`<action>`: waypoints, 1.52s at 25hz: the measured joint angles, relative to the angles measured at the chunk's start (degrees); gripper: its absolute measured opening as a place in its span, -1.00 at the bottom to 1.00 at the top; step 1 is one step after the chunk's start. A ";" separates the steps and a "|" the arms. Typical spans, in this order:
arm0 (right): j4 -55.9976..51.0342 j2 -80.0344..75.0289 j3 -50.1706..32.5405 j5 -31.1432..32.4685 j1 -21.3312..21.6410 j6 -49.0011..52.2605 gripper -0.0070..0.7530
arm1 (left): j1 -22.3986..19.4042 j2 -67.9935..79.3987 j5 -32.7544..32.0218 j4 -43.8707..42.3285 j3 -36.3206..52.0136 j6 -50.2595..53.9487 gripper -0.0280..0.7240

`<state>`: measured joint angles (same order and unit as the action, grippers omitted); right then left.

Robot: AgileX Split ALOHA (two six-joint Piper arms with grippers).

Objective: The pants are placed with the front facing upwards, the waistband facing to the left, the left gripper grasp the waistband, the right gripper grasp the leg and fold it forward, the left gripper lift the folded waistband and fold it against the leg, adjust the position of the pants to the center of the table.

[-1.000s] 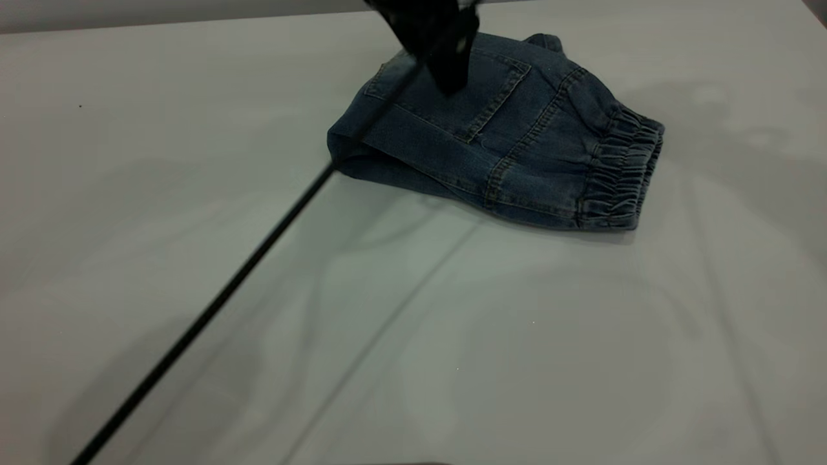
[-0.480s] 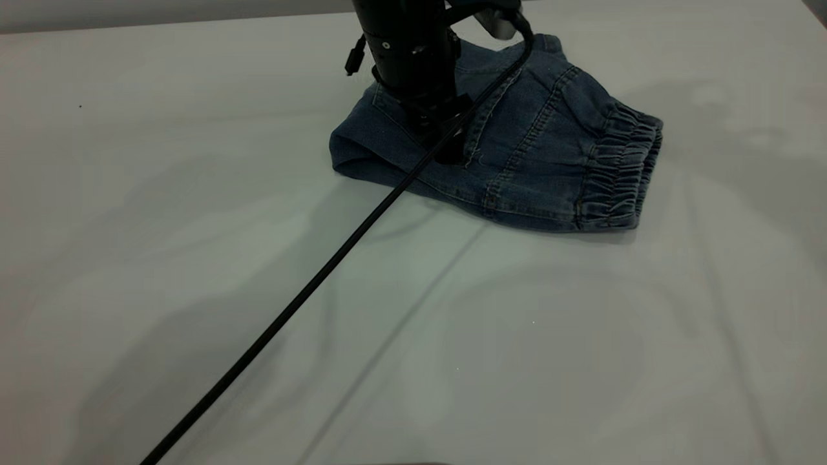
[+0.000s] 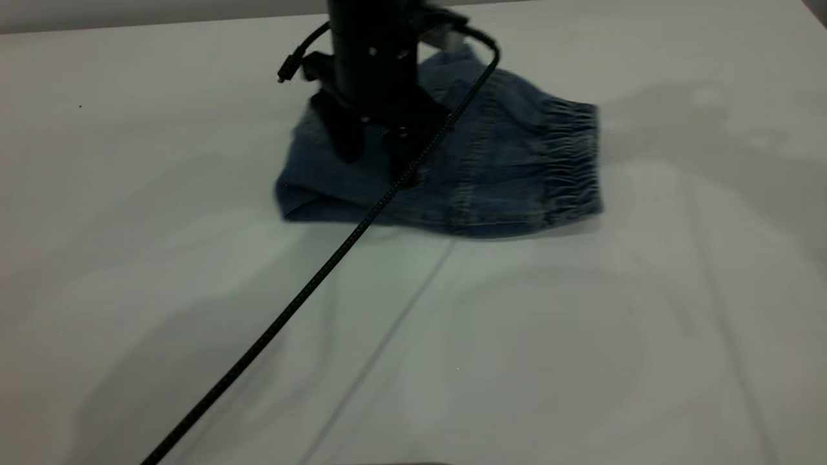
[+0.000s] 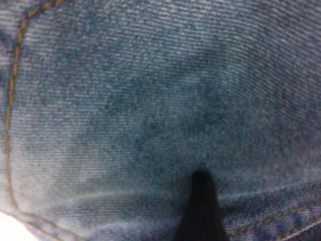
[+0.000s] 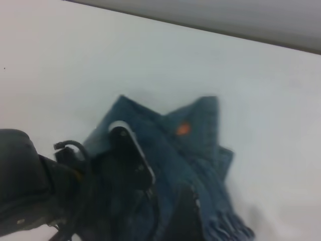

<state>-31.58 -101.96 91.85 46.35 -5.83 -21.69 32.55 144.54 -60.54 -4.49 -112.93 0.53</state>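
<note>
Table: one white table (image 3: 581,336) fills my exterior view, its far edge near the top; faint shadows run across it.
Open room: bare surface lies wide on every side of the pants, most of it toward the camera.
Pants: one pair of folded blue denim pants (image 3: 510,168) lies flat in the far middle of the table, well apart from every edge that I can see.
Waistband: one gathered waistband (image 3: 572,161) forms the right end of the bundle in the exterior view, on top of the fold.
Folded edge: the opposite end is a rounded fold resting on the table.
Left arm: my left arm comes straight down onto the left half of the pants; its upper part is cut off by the top of the exterior view.
Left gripper: my left gripper (image 3: 375,145) has two prongs spread apart, both tips pressing down on the denim, pinching nothing.
Cable: one black cable (image 3: 271,336) loops off the wrist and runs diagonally toward the near left corner.
Hidden: the arm covers part of the denim; my left wrist view shows only close denim, tan stitching and one dark fingertip (image 4: 200,211).
Right gripper: I see one dark fingertip of it at the bottom of my right wrist view.
</note>
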 joint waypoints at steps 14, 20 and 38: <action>0.00 7.43 0.00 3.09 0.00 -1.62 0.46 | -0.05 -1.14 -6.59 -1.79 -17.35 -1.18 0.48; 0.05 17.42 0.00 9.06 0.00 -1.67 0.46 | -0.05 -9.15 -6.59 -3.52 -18.43 -2.60 0.48; 0.12 48.01 -1.96 26.39 0.00 5.66 0.46 | -0.05 -44.05 -6.59 3.44 -18.37 -2.45 0.48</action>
<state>-31.47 -53.94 89.90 72.74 -5.83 -16.03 32.50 100.49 -67.13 -1.05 -131.30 -1.92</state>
